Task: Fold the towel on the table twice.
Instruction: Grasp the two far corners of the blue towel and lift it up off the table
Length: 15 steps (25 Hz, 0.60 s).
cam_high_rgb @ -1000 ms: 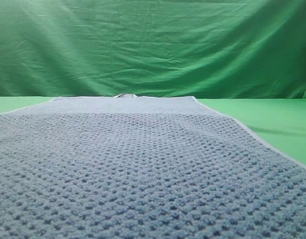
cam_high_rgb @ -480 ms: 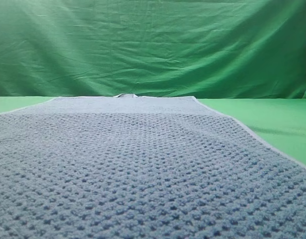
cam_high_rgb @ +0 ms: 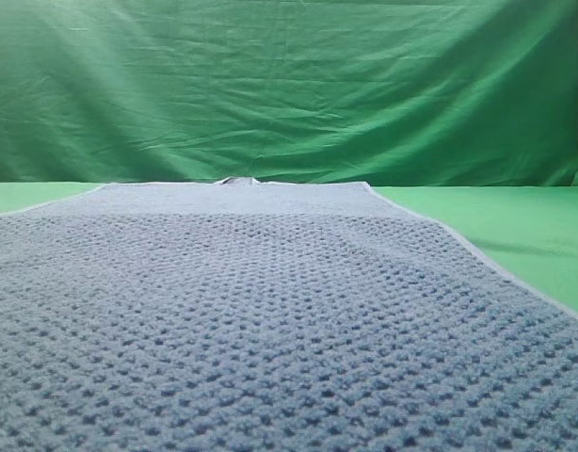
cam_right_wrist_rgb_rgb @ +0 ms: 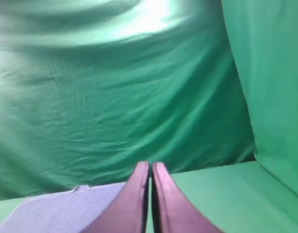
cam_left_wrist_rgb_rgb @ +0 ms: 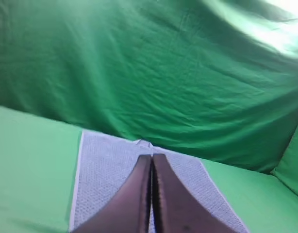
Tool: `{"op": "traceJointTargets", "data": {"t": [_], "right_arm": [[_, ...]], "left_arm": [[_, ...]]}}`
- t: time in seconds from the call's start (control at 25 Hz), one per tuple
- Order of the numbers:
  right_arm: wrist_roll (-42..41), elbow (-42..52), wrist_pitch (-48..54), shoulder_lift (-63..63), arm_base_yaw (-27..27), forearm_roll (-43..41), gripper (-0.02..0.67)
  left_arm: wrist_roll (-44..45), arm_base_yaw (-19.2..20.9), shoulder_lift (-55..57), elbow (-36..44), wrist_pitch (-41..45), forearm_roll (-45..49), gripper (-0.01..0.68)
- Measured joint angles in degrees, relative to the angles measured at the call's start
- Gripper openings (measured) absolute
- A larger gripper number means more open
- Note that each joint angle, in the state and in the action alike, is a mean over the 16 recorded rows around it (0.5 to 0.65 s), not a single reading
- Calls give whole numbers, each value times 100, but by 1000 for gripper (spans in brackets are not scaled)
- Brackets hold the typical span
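The blue-grey waffle-weave towel [cam_high_rgb: 261,311] lies spread flat on the green table [cam_high_rgb: 524,226] and fills most of the exterior high view, its pale hem running along the right side and far edge. A small flap sticks up at the middle of its far edge. No gripper shows in that view. In the left wrist view my left gripper [cam_left_wrist_rgb_rgb: 152,156] is shut and empty, held above the towel [cam_left_wrist_rgb_rgb: 105,170]. In the right wrist view my right gripper [cam_right_wrist_rgb_rgb: 150,164] is shut and empty, with the towel [cam_right_wrist_rgb_rgb: 66,208] low at the left.
A wrinkled green backdrop curtain [cam_high_rgb: 289,85] hangs behind the table. Bare green table surface lies to the right of the towel and at the far left corner [cam_high_rgb: 25,193]. A green side curtain [cam_right_wrist_rgb_rgb: 270,82] stands at the right of the right wrist view.
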Motion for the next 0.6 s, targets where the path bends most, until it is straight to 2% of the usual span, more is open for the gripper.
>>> {"op": "traceJointTargets", "data": {"t": [0.36, 0.6], "right_arm": [[-298, -1220, 1104, 928, 52, -12, 0], [-447, -1654, 1530, 1360, 118, -26, 0]], "left_arm": [[1055, -339, 369, -587, 365, 61, 0], [1151, -551, 451, -625, 486, 27, 0]]}}
